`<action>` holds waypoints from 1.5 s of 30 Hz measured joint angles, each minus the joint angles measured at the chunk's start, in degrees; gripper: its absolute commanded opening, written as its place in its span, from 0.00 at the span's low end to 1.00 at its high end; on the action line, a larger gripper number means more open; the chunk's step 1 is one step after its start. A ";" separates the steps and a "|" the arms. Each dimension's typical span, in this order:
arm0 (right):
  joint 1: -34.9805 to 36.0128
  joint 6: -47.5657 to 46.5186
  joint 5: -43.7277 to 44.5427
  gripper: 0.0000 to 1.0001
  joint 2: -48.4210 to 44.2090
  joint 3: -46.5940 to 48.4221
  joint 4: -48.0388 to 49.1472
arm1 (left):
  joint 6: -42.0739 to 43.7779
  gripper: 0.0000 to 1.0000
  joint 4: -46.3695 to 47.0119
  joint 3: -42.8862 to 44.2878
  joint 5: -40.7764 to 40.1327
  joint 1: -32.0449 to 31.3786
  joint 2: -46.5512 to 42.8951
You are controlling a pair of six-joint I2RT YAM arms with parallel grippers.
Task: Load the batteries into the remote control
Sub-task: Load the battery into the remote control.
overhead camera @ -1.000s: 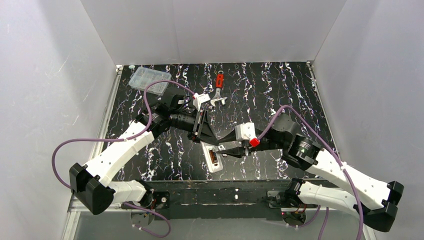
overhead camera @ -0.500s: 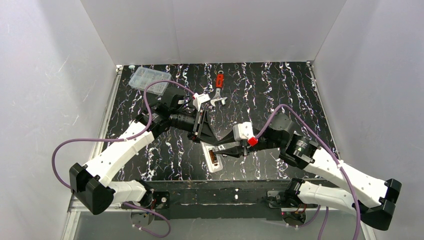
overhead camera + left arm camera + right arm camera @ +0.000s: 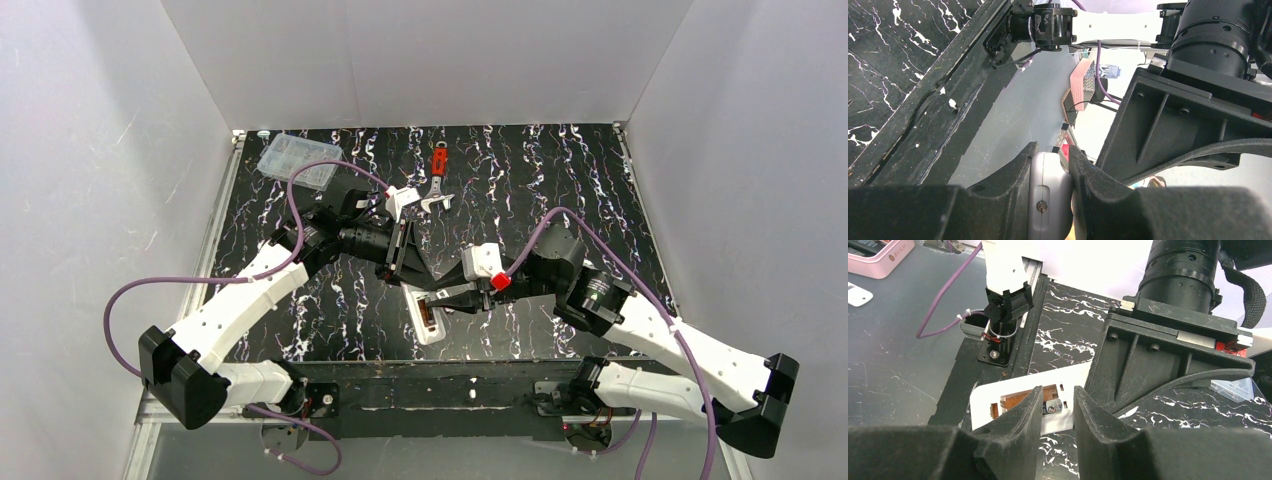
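The white remote control [image 3: 428, 328] lies back-up near the table's front edge, its reddish recess showing. My left gripper [image 3: 403, 272] is shut on the remote's far end; in the left wrist view the pale casing [image 3: 1050, 195] fills the gap between the fingers, with the left gripper [image 3: 1052, 150] closed tight on it. My right gripper [image 3: 433, 301] hovers over the recess with its jaws apart. In the right wrist view a battery [image 3: 1054, 405] lies in the recess of the remote control [image 3: 993, 396], seen through the gap of the open right gripper [image 3: 1055, 392]. Nothing sits between those fingers.
A clear plastic compartment box [image 3: 297, 160] sits at the back left corner. A red-handled wrench [image 3: 438, 178] lies at the back middle. White walls close in three sides. The black front rail [image 3: 440, 375] runs just below the remote.
My right arm has slid left, closer over the remote's recess, and its jaws have narrowed a little. The left gripper and the remote have stayed put.
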 measured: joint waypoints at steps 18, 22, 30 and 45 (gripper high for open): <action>0.00 -1.33 -1.22 0.30 0.48 -0.13 -0.20 | 0.37 0.00 -0.26 0.00 -0.76 0.00 0.00; 0.00 -1.60 -1.25 0.30 0.50 -0.13 -0.90 | 0.39 0.00 -0.46 0.00 -0.94 0.00 0.00; 0.00 -1.95 -1.27 0.30 1.33 -0.17 -1.86 | 0.61 0.00 -0.48 0.00 -0.98 0.00 0.00; 0.00 -2.75 -1.57 0.26 1.33 -0.24 -2.27 | 0.39 0.00 -0.39 0.00 -1.20 0.00 0.00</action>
